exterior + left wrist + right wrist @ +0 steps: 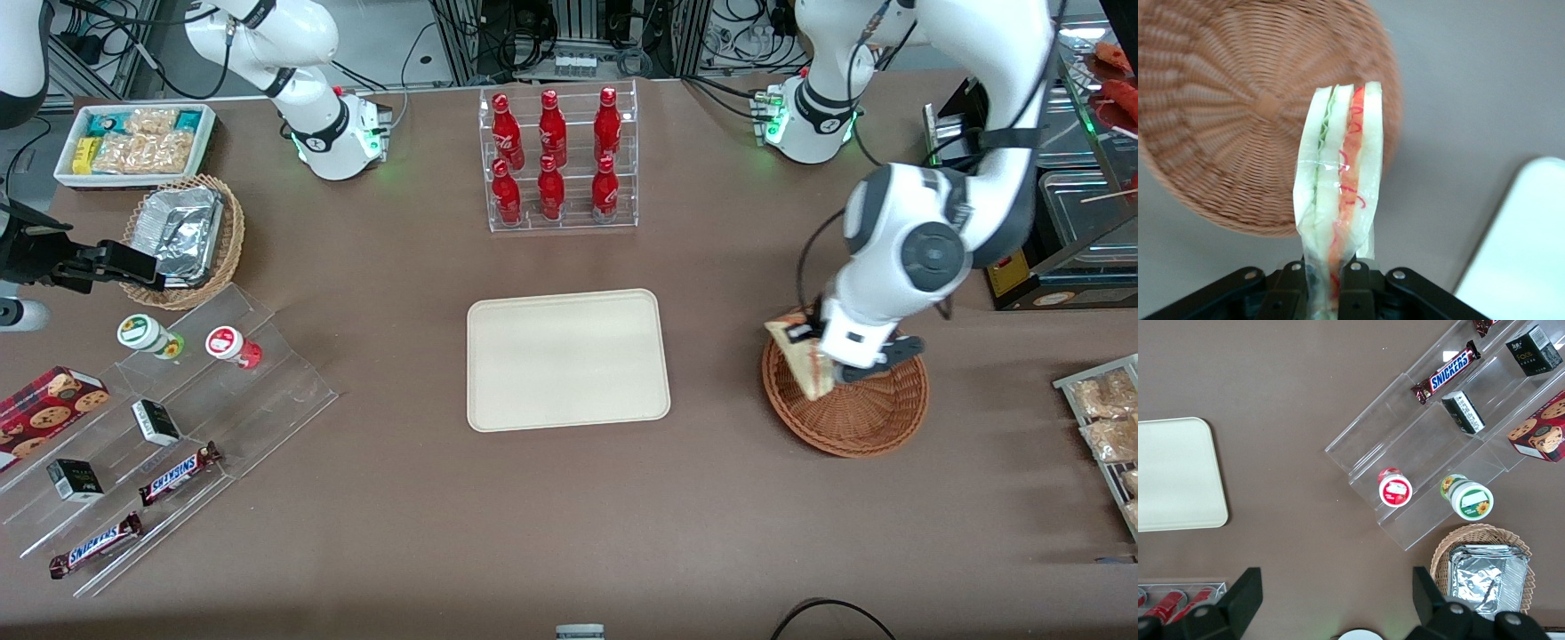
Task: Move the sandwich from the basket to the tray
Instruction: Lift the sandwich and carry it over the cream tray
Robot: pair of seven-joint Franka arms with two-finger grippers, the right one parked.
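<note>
My left gripper point(822, 356) is shut on the sandwich point(805, 357), a plastic-wrapped wedge of pale bread with red and green filling, and holds it lifted above the reddish-brown wicker basket point(867, 413), over the rim nearest the tray. In the left wrist view the sandwich point(1341, 180) stands out from between the black fingers point(1358, 293), with the basket point(1225, 113) below it. The cream-beige tray point(567, 358) lies bare at the table's middle; a corner of it point(1521, 247) shows in the wrist view.
A clear rack of red bottles point(556, 160) stands farther from the camera than the tray. Toward the parked arm's end are a tan basket of foil containers point(182, 236), a white snack bin point(133, 142) and an acrylic stand with candy bars point(169, 418). Packets point(1102, 418) lie at the working arm's end.
</note>
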